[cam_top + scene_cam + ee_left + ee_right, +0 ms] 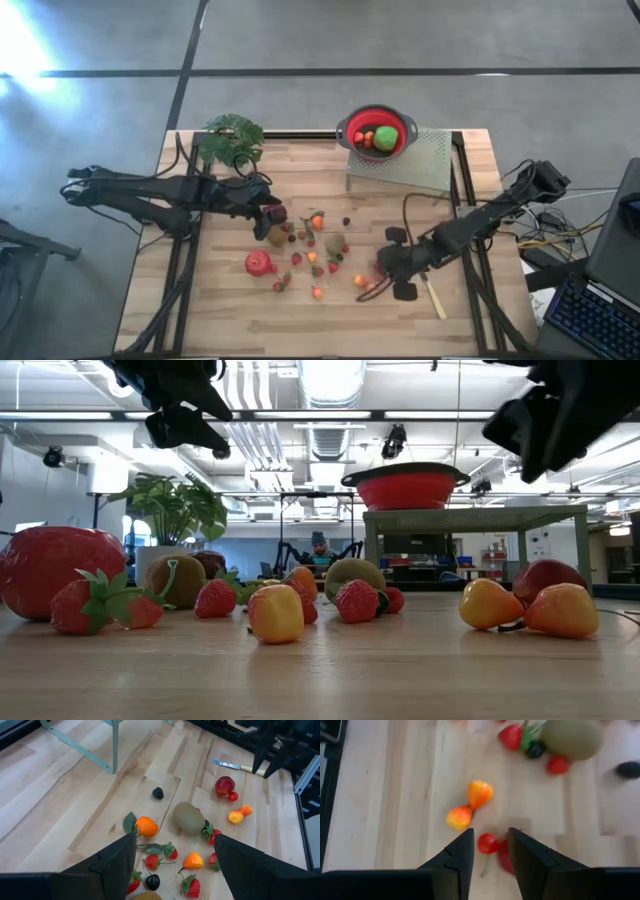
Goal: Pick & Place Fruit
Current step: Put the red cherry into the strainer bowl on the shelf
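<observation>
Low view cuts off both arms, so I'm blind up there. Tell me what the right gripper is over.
Observer: The right gripper, open, hangs above a small red fruit beside two yellow-orange fruits.
Operator: Report the left gripper.
Observer: The left gripper, open, hovers over the strawberries at the cluster's plant-side end.
Operator: Check inside the red bowl.
Observer: The red bowl holds a green fruit and some red-orange fruits.
</observation>
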`<state>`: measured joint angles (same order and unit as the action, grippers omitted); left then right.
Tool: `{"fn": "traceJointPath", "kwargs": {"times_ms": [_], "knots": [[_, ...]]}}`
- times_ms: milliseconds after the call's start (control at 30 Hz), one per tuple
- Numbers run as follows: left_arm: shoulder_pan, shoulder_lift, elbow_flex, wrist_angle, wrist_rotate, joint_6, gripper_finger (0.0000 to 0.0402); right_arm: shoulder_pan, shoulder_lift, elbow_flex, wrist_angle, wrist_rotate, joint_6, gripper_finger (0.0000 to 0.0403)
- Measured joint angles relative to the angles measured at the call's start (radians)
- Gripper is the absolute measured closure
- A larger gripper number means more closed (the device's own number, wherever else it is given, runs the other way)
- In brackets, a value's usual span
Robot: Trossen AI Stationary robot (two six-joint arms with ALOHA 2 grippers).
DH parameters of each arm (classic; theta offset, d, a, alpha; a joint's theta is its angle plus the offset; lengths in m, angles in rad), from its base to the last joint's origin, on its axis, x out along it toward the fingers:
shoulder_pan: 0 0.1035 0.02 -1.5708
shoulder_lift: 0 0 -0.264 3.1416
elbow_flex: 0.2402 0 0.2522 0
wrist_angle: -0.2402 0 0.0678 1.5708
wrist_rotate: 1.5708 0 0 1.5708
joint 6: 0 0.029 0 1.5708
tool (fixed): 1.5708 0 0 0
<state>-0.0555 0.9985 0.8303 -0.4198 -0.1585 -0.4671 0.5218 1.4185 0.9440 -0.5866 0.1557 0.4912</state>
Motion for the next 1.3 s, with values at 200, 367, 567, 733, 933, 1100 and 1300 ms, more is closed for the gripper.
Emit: {"fn": "traceJointPath", "kwargs": {"times_ms": [200,367,567,733,933,1100,1300], "knots": [[0.000,0.000,0.000,0.000,0.000,0.000,0.0128,0.059,0.081,0.000,0.000,0.000,0.031,0.0314],[0.000,0.000,0.000,0.000,0.000,0.000,0.0128,0.072,0.142,0.000,0.028,0.000,0.034,0.0329],[0.000,0.000,0.000,0.000,0.000,0.000,0.0128,0.069,0.196,0.004,0.042,0.001,0.025,0.0337],[0.000,0.000,0.000,0.000,0.000,0.000,0.0128,0.069,0.221,0.002,0.042,0.003,0.021,0.0327],[0.000,0.000,0.000,0.000,0.000,0.000,0.0128,0.067,0.219,0.002,0.041,0.040,0.016,0.0298],[0.000,0.000,0.000,0.000,0.000,0.000,0.0128,0.067,0.220,0.000,0.042,0.055,0.003,0.0270],[0.000,0.000,0.000,0.000,0.000,0.000,0.0128,0.062,0.220,-0.018,0.041,0.057,0.005,0.0246]]}}
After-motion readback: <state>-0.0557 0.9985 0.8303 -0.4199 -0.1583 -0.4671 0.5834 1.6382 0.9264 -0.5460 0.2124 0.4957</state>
